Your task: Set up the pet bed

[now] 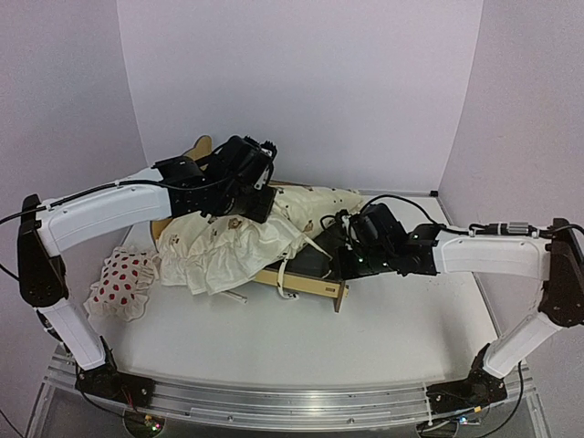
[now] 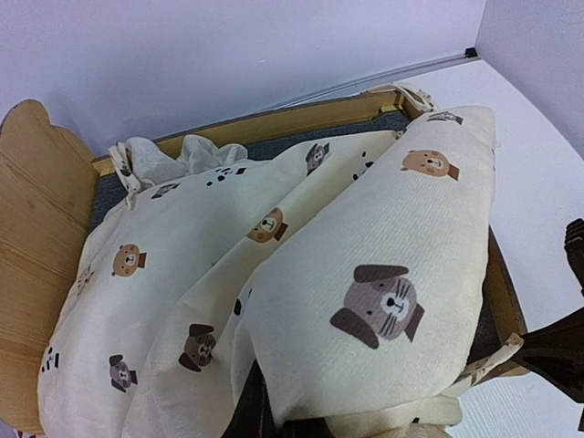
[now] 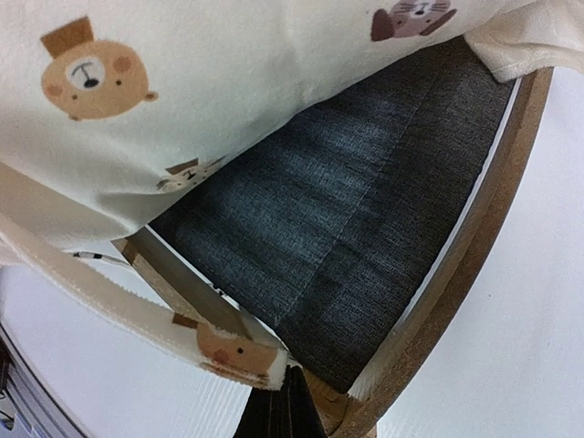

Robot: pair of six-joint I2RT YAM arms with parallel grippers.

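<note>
Pet bed (image 1: 310, 285) is sitting mid-tabletop (image 1: 392, 319), with the cream cushion (image 1: 237, 246) lying bunched over its grey base. Left gripper (image 2: 251, 415) is sitting closed among the cushion's folds; whether it is holding fabric I cannot tell. Right gripper (image 3: 283, 411) is pinching the cushion's tie strap (image 3: 109, 301) at the frame's corner.

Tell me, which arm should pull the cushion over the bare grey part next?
Probably right. Its end effector sits at the foot of the bed, shut on the cushion strap, beside the bare grey base. The left arm is up by the headboard.
</note>
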